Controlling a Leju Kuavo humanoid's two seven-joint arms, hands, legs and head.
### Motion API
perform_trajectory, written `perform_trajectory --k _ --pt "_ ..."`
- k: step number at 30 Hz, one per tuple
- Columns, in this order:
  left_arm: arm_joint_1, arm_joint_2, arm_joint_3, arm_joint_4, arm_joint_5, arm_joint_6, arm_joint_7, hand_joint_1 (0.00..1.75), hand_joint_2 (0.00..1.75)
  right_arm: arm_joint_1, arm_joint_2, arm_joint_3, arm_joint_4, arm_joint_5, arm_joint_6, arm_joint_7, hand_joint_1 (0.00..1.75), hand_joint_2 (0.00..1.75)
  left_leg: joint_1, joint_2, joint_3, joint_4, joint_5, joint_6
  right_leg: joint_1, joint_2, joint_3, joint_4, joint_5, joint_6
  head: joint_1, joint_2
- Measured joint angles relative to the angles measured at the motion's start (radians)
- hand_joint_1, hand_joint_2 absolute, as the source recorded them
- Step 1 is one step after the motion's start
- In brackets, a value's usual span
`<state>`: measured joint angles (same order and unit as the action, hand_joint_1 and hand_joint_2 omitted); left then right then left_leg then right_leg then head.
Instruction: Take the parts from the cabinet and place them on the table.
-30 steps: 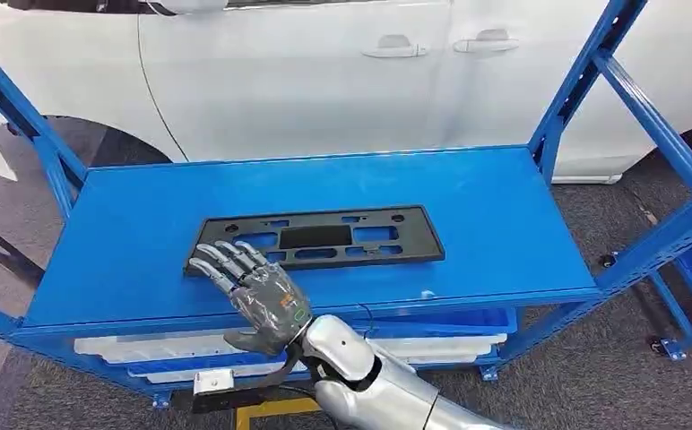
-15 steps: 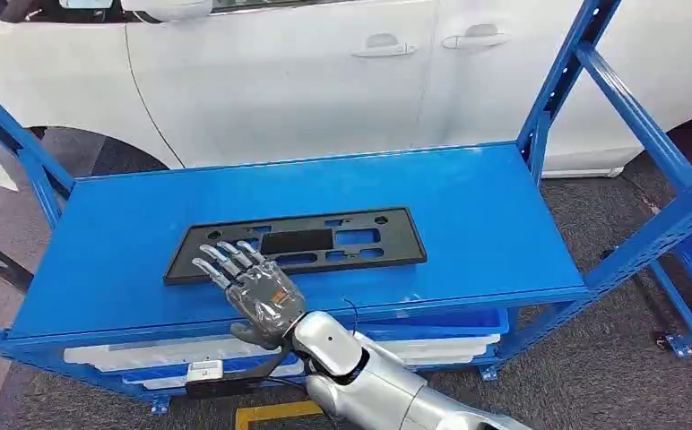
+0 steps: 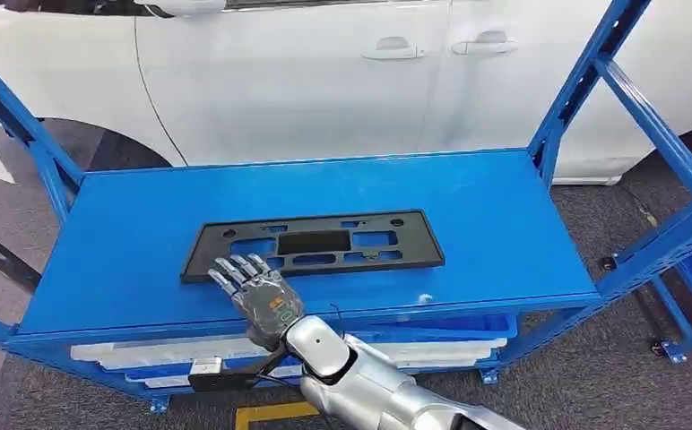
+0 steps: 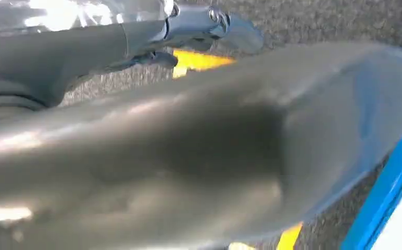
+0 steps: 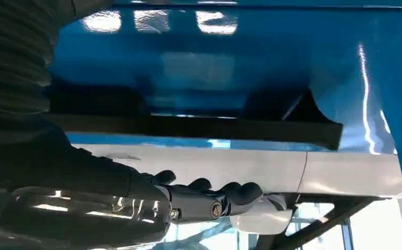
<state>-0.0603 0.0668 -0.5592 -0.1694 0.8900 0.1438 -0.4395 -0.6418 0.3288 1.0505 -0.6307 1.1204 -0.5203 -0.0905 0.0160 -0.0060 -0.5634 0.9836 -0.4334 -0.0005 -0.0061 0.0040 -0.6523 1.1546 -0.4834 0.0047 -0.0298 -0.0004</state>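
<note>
Black part (image 3: pixel 312 245): lying flat on the blue tabletop (image 3: pixel 495 224), long side running left to right, a little nearer the front edge than the back.
Right hand (image 3: pixel 257 296): hovering palm-down at the front edge, fingers (image 3: pixel 235 269) spread and straight, holding nothing; the tips reach the part's front left corner, though contact is hard to call from the head view.
Right wrist view: the part (image 5: pixel 199 127) shows as a dark flat strip on the blue surface, dark fingers (image 5: pixel 225 195) stretched out in front of it.
Left hand: blurred grey shapes close to the lens in the left wrist view, so its state cannot be told.
Below the tabletop: white and blue plastic bins on a lower shelf.
Background: a white car (image 3: pixel 324 72) behind the blue rack.
</note>
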Motion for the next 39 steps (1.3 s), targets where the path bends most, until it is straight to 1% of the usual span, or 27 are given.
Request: perform_trajectory --k 1,2,5,7,8,11,12,13,14,16,17,18,21,22,23,24,26,27,28,29,31,32,33,36,37,38,39 --pt "-0.001 0.0 -0.003 0.0 -0.002 0.0 0.0 0.0 0.0 -0.008 0.003 0.003 0.014 -0.002 0.0 0.012 0.0 1.75 0.0 0.0 0.0 0.005 -0.004 -0.004 0.0 -0.001 0.046 -0.096 0.039 -0.006 0.0 0.0" --pt "-0.003 0.0 -0.006 0.0 -0.003 0.0 0.0 0.0 0.0 -0.018 0.004 0.007 0.029 -0.004 0.0 0.021 0.0 1.75 -0.008 -0.001 -0.004 0.013 -0.009 -0.011 0.005 -0.002 0.065 -0.142 0.033 -0.01 0.0 0.0" --pt "-0.003 0.0 -0.008 0.0 -0.006 0.002 0.003 0.0 0.0 -0.029 0.008 0.009 0.064 -0.011 -0.004 0.028 0.0 1.75 -0.003 0.001 -0.004 0.01 -0.01 -0.028 0.011 0.001 0.06 -0.14 0.035 -0.024 -0.001 0.0" --pt "-0.004 0.0 -0.008 0.0 -0.006 0.002 0.003 0.0 0.0 -0.032 0.012 0.011 0.076 -0.014 -0.005 0.028 0.0 1.75 0.0 0.001 -0.006 0.019 -0.018 -0.04 0.001 -0.001 0.066 -0.151 0.043 -0.035 -0.001 0.0" --pt "-0.005 0.0 -0.008 0.0 -0.006 0.002 0.004 0.0 0.0 -0.036 0.015 0.011 0.083 -0.014 -0.006 0.032 0.0 1.75 -0.001 0.001 -0.021 0.054 -0.046 -0.044 0.0 -0.001 0.066 -0.151 0.043 -0.04 -0.003 0.0" --pt "-0.006 0.002 -0.009 0.0 -0.006 0.004 0.009 0.0 0.0 -0.038 0.019 0.013 0.118 -0.016 -0.025 0.056 0.0 1.75 0.003 0.002 -0.129 0.281 -0.15 -0.055 0.002 -0.004 0.065 -0.151 0.041 -0.043 -0.002 0.0" --pt "-0.004 0.002 -0.01 0.0 -0.006 0.004 0.01 0.0 0.0 -0.038 0.019 0.013 0.133 -0.018 -0.041 0.059 0.0 1.75 0.004 0.002 -0.153 0.329 -0.157 -0.056 0.003 -0.004 0.065 -0.151 0.041 -0.043 -0.002 0.0" --pt "-0.004 0.002 -0.013 0.0 -0.008 0.005 0.012 0.0 0.0 -0.039 0.021 0.011 0.145 -0.017 -0.054 0.062 0.0 1.75 0.004 0.002 -0.15 0.319 -0.138 -0.055 0.003 -0.003 0.067 -0.151 0.041 -0.043 -0.003 0.0" --pt "-0.004 0.002 -0.015 0.0 -0.009 0.005 0.012 0.0 0.0 -0.04 0.023 0.008 0.158 -0.013 -0.066 0.067 0.0 1.75 0.004 0.002 -0.123 0.26 -0.099 -0.053 0.003 -0.003 0.069 -0.151 0.041 -0.042 -0.002 0.0" --pt "-0.006 0.006 -0.021 0.0 -0.01 0.006 0.016 0.0 0.0 -0.041 0.027 -0.009 0.178 -0.003 -0.088 0.074 0.0 1.75 0.003 0.002 -0.027 0.073 -0.015 -0.043 0.003 -0.002 0.075 -0.151 0.04 -0.04 -0.002 0.0" --pt "-0.009 0.009 -0.025 0.0 -0.011 0.006 0.018 0.0 0.0 -0.042 0.03 -0.021 0.184 0.004 -0.097 0.077 0.0 1.75 0.001 0.002 0.004 0.006 -0.014 -0.035 0.004 -0.003 0.076 -0.151 0.04 -0.037 -0.002 0.0" --pt "-0.014 0.01 -0.029 0.0 -0.011 0.006 0.02 0.0 0.0 -0.042 0.03 -0.034 0.19 0.009 -0.106 0.079 0.0 1.75 -0.006 0.002 0.004 0.002 -0.018 -0.028 0.008 -0.003 0.076 -0.152 0.037 -0.027 -0.001 0.0" --pt "-0.018 0.013 -0.034 0.0 -0.011 0.008 0.022 0.0 0.0 -0.042 0.03 -0.083 0.205 0.02 -0.124 0.077 0.0 1.75 -0.012 0.003 0.002 -0.002 -0.015 -0.014 0.003 -0.002 0.077 -0.161 0.043 -0.006 -0.002 0.0" --pt "-0.019 0.013 -0.035 0.0 -0.011 0.009 0.022 0.0 0.0 -0.042 0.03 -0.097 0.208 0.019 -0.128 0.074 0.0 1.75 0.002 0.002 0.011 -0.019 0.004 0.0 0.006 -0.002 0.076 -0.155 0.046 -0.001 -0.002 0.0" --pt "-0.019 0.013 -0.037 0.0 -0.01 0.01 0.021 0.0 0.0 -0.043 0.03 -0.112 0.213 0.019 -0.13 0.071 0.0 1.75 0.001 0.006 0.008 -0.027 0.013 0.003 0.004 -0.003 0.064 -0.129 0.022 0.004 0.0 0.0" --pt "-0.019 0.013 -0.039 0.0 -0.009 0.01 0.02 0.0 0.0 -0.046 0.03 -0.131 0.218 0.019 -0.132 0.067 0.0 1.75 0.001 0.008 0.001 -0.026 0.021 0.011 0.001 -0.003 0.034 -0.071 -0.026 0.007 0.003 0.0" --pt "-0.018 0.013 -0.042 0.0 -0.008 0.013 0.018 0.0 0.0 -0.049 0.03 -0.169 0.222 0.017 -0.137 0.049 0.0 1.75 0.001 0.008 -0.021 -0.025 0.033 0.011 -0.002 -0.003 -0.042 0.097 -0.118 0.014 0.002 0.0" --pt "-0.018 0.013 -0.043 0.0 -0.006 0.013 0.017 0.0 0.0 -0.053 0.03 -0.187 0.221 0.016 -0.139 0.038 0.0 1.75 0.001 0.008 -0.031 -0.023 0.04 0.009 -0.004 -0.003 -0.065 0.154 -0.139 0.016 0.002 0.0" --pt "-0.017 0.013 -0.046 0.0 -0.005 0.014 0.017 0.0 0.0 -0.057 0.03 -0.207 0.219 0.008 -0.143 0.019 0.0 1.75 0.001 0.007 -0.04 -0.021 0.046 0.007 -0.006 -0.003 -0.06 0.157 -0.133 0.017 0.002 0.0" --pt "-0.015 0.013 -0.05 0.0 -0.002 0.015 0.017 0.0 0.0 -0.068 0.03 -0.226 0.211 0.0 -0.15 0.009 0.0 1.75 0.001 0.006 -0.047 -0.018 0.05 0.002 -0.009 -0.003 -0.028 0.108 -0.108 0.017 0.002 0.0" --pt "-0.012 0.01 -0.053 0.0 -0.002 0.016 0.016 0.0 0.0 -0.109 0.03 -0.262 0.197 -0.01 -0.151 -0.004 0.0 1.75 0.002 0.006 -0.062 -0.001 0.055 -0.007 -0.011 -0.004 0.082 -0.071 -0.045 0.015 0.002 0.0" --pt "-0.012 0.01 -0.055 0.0 -0.001 0.016 0.015 0.0 0.0 -0.127 0.03 -0.277 0.189 -0.013 -0.152 -0.008 0.0 1.75 0.002 0.007 -0.07 0.012 0.053 -0.013 -0.011 -0.006 0.12 -0.141 -0.034 0.009 0.003 0.0" --pt "-0.012 0.01 -0.055 0.0 0.0 0.016 0.014 0.0 0.0 -0.135 0.03 -0.286 0.177 -0.029 -0.151 -0.023 0.0 1.75 -0.006 0.006 -0.073 0.022 0.049 -0.022 -0.006 -0.003 0.117 -0.139 -0.029 0.002 0.002 0.0" --pt "-0.01 0.008 -0.057 0.0 0.003 0.016 0.013 0.0 0.0 -0.13 0.03 -0.325 0.118 -0.168 -0.077 -0.124 0.0 1.75 0.001 0.007 -0.069 0.013 0.057 -0.041 0.001 -0.002 0.114 -0.132 -0.021 -0.022 0.002 0.0" --pt "-0.009 0.008 -0.057 0.0 0.004 0.015 0.012 0.0 0.0 -0.128 0.03 -0.335 0.09 -0.21 -0.049 -0.144 0.0 1.75 0.003 0.007 -0.071 0.015 0.059 -0.045 -0.004 -0.003 0.115 -0.139 -0.013 -0.031 0.003 0.0" --pt "-0.008 0.008 -0.058 0.0 0.005 0.015 0.011 0.0 0.0 -0.124 0.03 -0.342 0.062 -0.237 -0.019 -0.159 0.0 1.75 0.005 0.007 -0.08 0.032 0.042 -0.049 -0.006 -0.004 0.115 -0.141 -0.009 -0.036 0.001 0.0" --pt "-0.008 0.008 -0.058 0.0 0.006 0.015 0.011 0.0 0.0 -0.121 0.031 -0.348 0.037 -0.256 0.005 -0.168 0.0 1.75 0.006 0.007 -0.101 0.082 0.007 -0.052 -0.006 -0.004 0.114 -0.141 -0.008 -0.04 0.0 0.0"
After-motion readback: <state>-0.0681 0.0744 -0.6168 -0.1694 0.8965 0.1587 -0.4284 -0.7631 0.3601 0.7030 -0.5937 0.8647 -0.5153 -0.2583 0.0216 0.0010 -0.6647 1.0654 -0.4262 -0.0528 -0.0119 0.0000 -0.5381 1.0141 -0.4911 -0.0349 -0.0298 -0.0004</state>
